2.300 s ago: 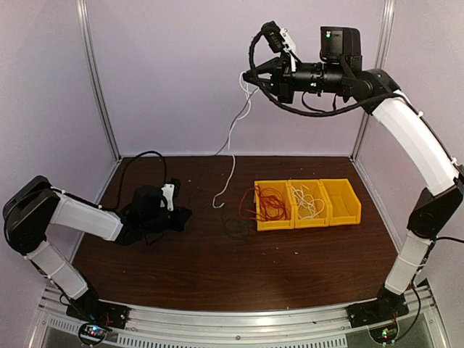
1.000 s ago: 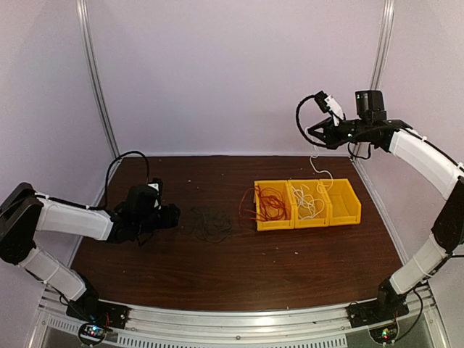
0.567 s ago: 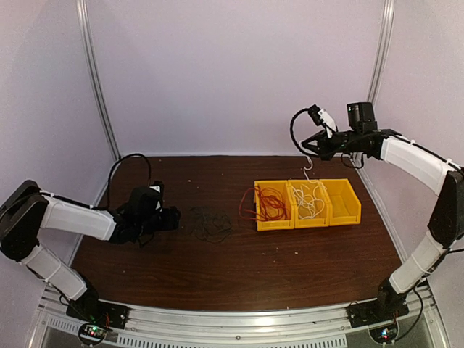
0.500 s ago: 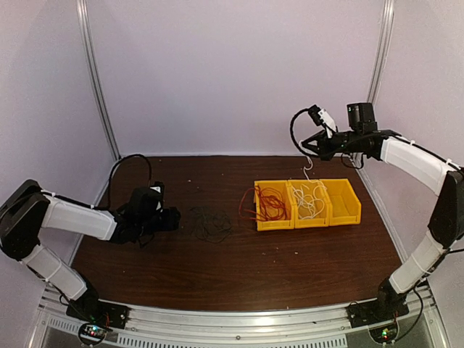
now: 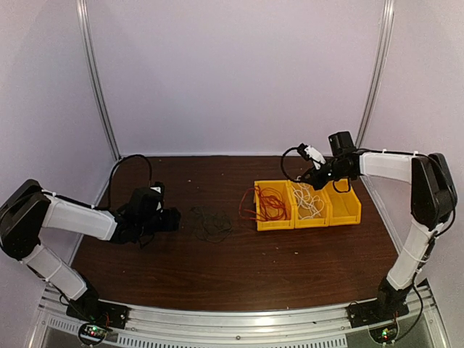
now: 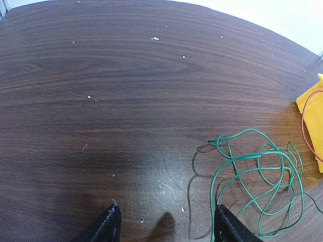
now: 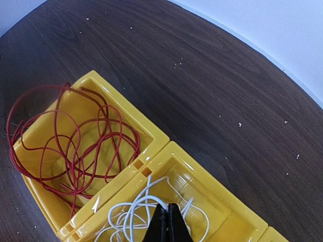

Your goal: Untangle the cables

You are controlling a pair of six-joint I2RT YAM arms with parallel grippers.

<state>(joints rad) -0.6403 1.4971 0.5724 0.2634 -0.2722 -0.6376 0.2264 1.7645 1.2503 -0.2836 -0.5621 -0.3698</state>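
Lowered since the earlier frame, the white cable (image 7: 132,217) no longer hangs in the air above the bins. Its loops now lie in the middle yellow bin (image 7: 222,201), with one strand running up to the right gripper (image 7: 164,224), whose fingers are pressed together on it directly over that bin. Beside it the red cable (image 7: 75,136) sits coiled in the left yellow bin (image 7: 128,108), a few loops spilling over the rim, while the right yellow bin (image 5: 346,206) holds nothing I can see. What remains loose is the green cable (image 5: 210,223), a flat clump on the wooden table (image 6: 101,91) between the left gripper (image 6: 166,224) and the bins. It lies just ahead and to the right of that gripper's spread fingers – touching neither – its loops stretching away towards the bins. So the left arm is by far the nearer, and I judge a short reach forward and rightward would bring it over the clump.
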